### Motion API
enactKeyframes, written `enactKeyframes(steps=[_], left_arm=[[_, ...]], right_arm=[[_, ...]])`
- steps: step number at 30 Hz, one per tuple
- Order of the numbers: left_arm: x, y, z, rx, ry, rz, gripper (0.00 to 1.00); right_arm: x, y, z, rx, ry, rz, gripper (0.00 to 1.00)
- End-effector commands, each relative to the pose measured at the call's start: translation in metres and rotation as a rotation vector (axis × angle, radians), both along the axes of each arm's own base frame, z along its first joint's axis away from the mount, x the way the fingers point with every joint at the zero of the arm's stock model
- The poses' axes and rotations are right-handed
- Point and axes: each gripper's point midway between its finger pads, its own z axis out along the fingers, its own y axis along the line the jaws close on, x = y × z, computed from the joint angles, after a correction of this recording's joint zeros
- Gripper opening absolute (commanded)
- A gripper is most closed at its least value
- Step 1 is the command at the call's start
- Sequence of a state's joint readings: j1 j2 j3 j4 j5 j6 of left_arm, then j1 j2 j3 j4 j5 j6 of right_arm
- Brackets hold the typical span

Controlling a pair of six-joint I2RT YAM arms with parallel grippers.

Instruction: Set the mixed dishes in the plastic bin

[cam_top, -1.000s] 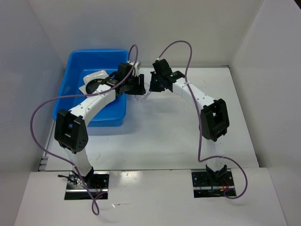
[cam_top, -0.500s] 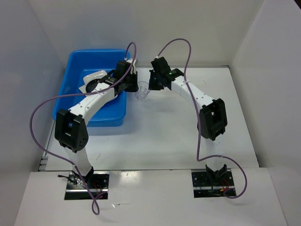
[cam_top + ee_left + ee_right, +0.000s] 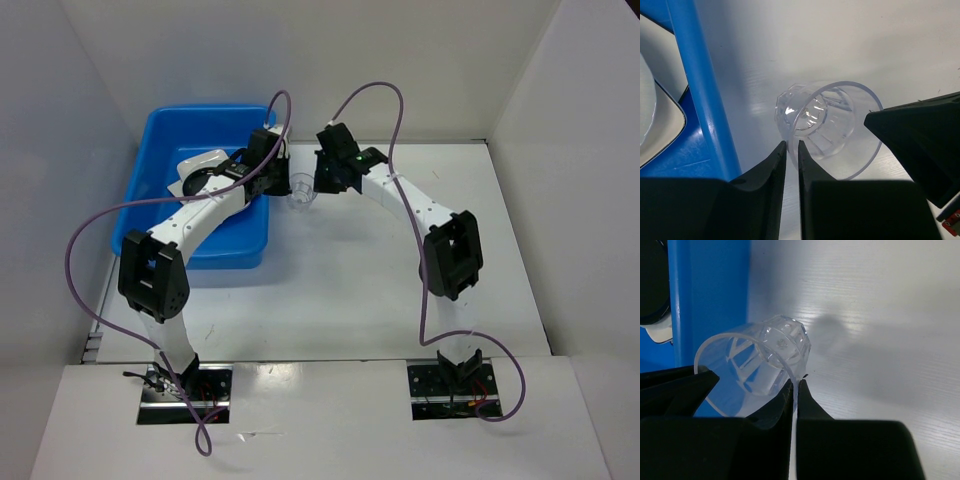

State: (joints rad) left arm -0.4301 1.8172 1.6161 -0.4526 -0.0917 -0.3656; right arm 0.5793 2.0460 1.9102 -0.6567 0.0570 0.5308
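The small clear cup [image 3: 300, 192] hangs tilted just above the table, right beside the blue plastic bin [image 3: 165, 135]. My right gripper [image 3: 319, 184] is shut on the cup's rim; in the right wrist view the rim is pinched between my gripper [image 3: 796, 383] tips and the cup [image 3: 756, 360] points away. My left gripper [image 3: 283, 184] is closed to a narrow slit with the cup's wall in it; the left wrist view shows that gripper [image 3: 790, 146] at the cup [image 3: 825, 125]. A white plate [image 3: 207, 160] and a black bowl [image 3: 198, 182] lie in the bin.
The bin's right wall [image 3: 700, 95] stands just left of the cup, also seen in the right wrist view [image 3: 710, 300]. A white plate with a dark edge [image 3: 660, 120] lies inside. White walls close in the table at the back and sides.
My left gripper has shifted slightly back and left toward the bin. My left gripper, wide a second ago, has narrowed onto the cup's wall.
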Motion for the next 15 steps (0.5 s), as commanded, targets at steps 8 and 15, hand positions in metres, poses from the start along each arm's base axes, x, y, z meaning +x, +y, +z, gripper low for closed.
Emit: enactKeyframes(steps=[8,15], left_arm=[[0.014,-0.007,-0.001,0.014,-0.036,-0.007,0.00],[0.016,-0.009,-0.004,0.001,-0.031,0.005,0.00]], right_arm=[[-0.031,0.031,0.094,0.219,-0.156,0.122,0.10],[-0.049,0.035,0.106,0.281,-0.165,0.188,0.35]])
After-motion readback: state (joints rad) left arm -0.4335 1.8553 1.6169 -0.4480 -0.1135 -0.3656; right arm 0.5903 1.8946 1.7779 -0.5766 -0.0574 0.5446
